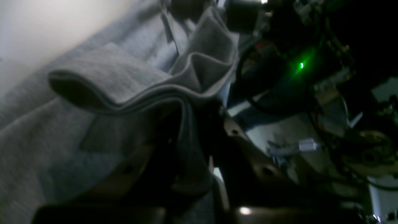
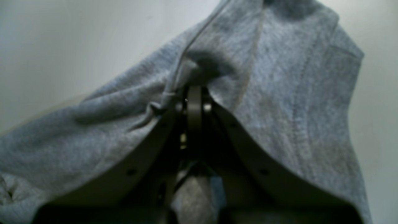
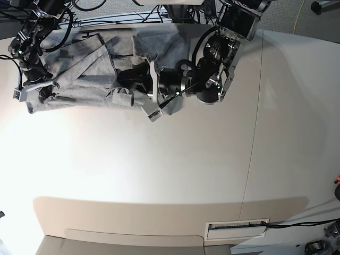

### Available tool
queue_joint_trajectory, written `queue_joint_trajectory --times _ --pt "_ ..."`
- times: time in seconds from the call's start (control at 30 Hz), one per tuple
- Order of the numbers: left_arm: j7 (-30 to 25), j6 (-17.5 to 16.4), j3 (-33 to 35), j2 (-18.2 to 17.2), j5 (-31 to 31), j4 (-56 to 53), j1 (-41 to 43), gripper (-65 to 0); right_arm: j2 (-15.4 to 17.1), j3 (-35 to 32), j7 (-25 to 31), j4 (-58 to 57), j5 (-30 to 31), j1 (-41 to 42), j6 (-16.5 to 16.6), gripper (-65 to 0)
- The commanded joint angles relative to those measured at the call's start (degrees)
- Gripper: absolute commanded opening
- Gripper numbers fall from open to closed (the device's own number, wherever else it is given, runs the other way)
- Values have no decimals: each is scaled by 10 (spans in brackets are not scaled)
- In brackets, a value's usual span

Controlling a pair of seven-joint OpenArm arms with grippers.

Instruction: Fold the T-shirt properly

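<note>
We find the T-shirt (image 3: pixel 85 69) lying crumpled at the far edge of the white table (image 3: pixel 159 175), partly hidden beneath both arms. The left hand (image 3: pixel 123 79) is clenched on a folded hem of grey cloth; its fingertips are lost in shadow in the wrist view. The right hand (image 3: pixel 43 90) grips bunched fabric at the shirt's other end. We can make out no label or legible writing; both wrist views are blurred.
</note>
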Motion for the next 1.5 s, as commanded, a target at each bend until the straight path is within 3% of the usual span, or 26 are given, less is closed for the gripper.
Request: queue_joint_trajectory --times 0.0,0.3,0.33,0.43,0.5,0.67,0.77,0.8,0.9,0.93,1.07,1.23,1.47 --pt "-24 -5 0 12 -10 9 -10 -650 6 2 -5 6 1 3 2 -650" --pt "-47 -15 0 31 42 9 -9 -650 6 2 -5 6 1 3 2 -650" --pt "-49 -28 0 31 43 9 -8 -589 6 2 -5 6 1 3 2 -650" --pt "-69 -31 0 33 44 9 -5 -257 7 2 -5 6 1 3 2 -650" --pt "-85 -14 0 40 56 9 -6 -168 7 2 -5 6 1 3 2 -650" --pt "-96 -40 0 47 49 9 -10 -167 6 2 -5 6 1 3 2 -650" --pt "-71 -46 -10 47 48 11 -12 -186 7 2 -5 6 1 3 2 -650" --pt "-59 -46 -17 47 48 13 -12 -227 7 2 -5 6 1 3 2 -650" --pt "8 -46 -44 39 43 22 -11 -449 7 2 -5 6 1 3 2 -650" --pt "27 -46 -52 32 32 25 -9 -461 7 2 -6 6 1 3 2 -650" --pt "64 -74 -91 -4 -29 35 8 -424 7 2 -5 6 1 3 2 -650" --pt "99 -74 -142 -45 -75 64 67 -422 7 2 -5 6 1 3 2 -650" --pt "99 -74 -116 -61 -85 66 143 -343 7 2 -5 6 1 3 2 -650"
